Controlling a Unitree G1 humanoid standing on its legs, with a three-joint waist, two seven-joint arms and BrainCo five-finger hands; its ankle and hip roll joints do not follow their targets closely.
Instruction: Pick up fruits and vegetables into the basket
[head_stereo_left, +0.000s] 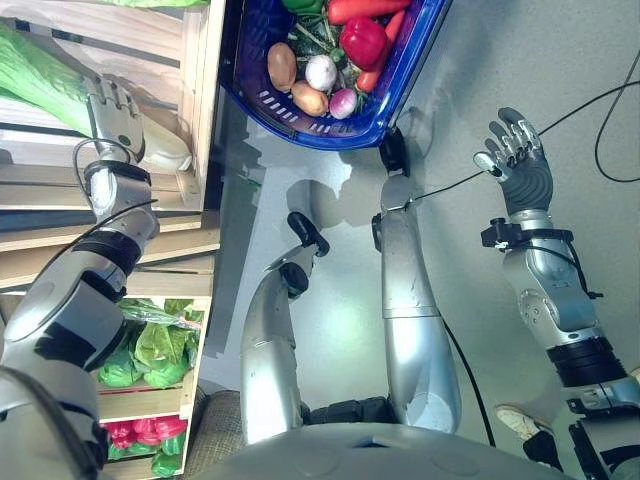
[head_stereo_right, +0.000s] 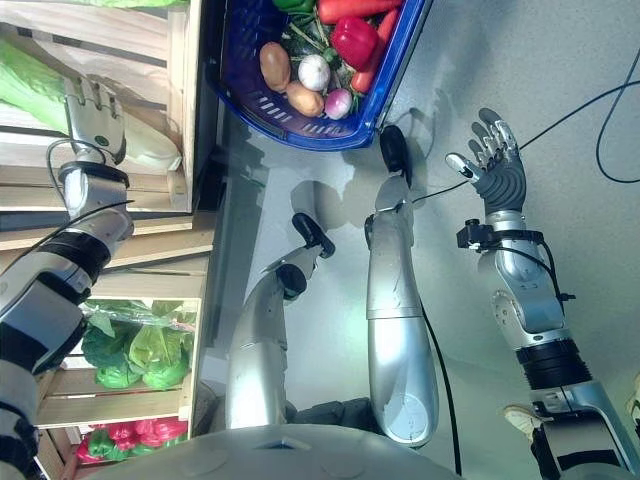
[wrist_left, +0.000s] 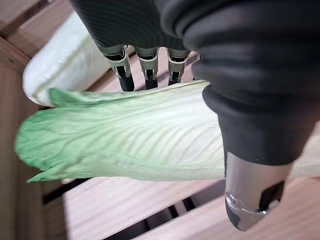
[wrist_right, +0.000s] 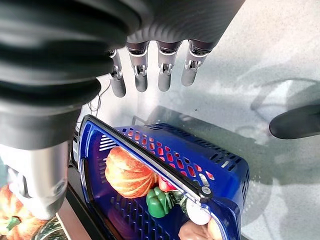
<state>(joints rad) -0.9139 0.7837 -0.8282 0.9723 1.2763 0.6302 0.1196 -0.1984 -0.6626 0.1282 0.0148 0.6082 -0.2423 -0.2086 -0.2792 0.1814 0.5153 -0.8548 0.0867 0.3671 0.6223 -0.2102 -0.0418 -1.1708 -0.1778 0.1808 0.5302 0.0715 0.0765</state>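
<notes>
Left hand (wrist_left: 235, 100) sits closest to its wrist camera, dark cover over a napa cabbage (wrist_left: 125, 135) on the wooden crate shelf (head_stereo_left: 150, 40). Fingers (wrist_left: 145, 65) reach past the far side of the cabbage, thumb hangs on the near side, so the cabbage lies between them. Hand looks wide, not yet closed; whether the fingertips touch the leaf, cannot tell. A second pale vegetable (wrist_left: 65, 65) lies just behind the fingers.

From the head views the left hand (head_stereo_left: 115, 110) rests over the white stem end of the cabbage, green leaf end trailing toward the view's left edge. Blue basket (head_stereo_left: 410, 80) stands on the grey floor, right beside the crate, already holding a red pepper (head_stereo_left: 362, 40), potatoes (head_stereo_left: 282, 65), an onion (head_stereo_left: 321, 72) and more. Right wrist view also shows a pumpkin (wrist_right: 127, 172) and a green pepper (wrist_right: 159, 202) inside it. Right hand (head_stereo_left: 515, 160) is raised beside the basket, fingers straight and spread, holding nothing.

Step in hand, as I judge it: grasp the cabbage. To do it well, close round the firm stem part, not the soft leaf, which would likely fold or slip. Keep the fingers off the pale vegetable behind so only one item lifts. Lift clear of the crate's front board before swinging toward the basket. Basket looks fairly full near its close end, so aim for an open spot. Lower shelves hold more greens (head_stereo_left: 150, 350) for later.
</notes>
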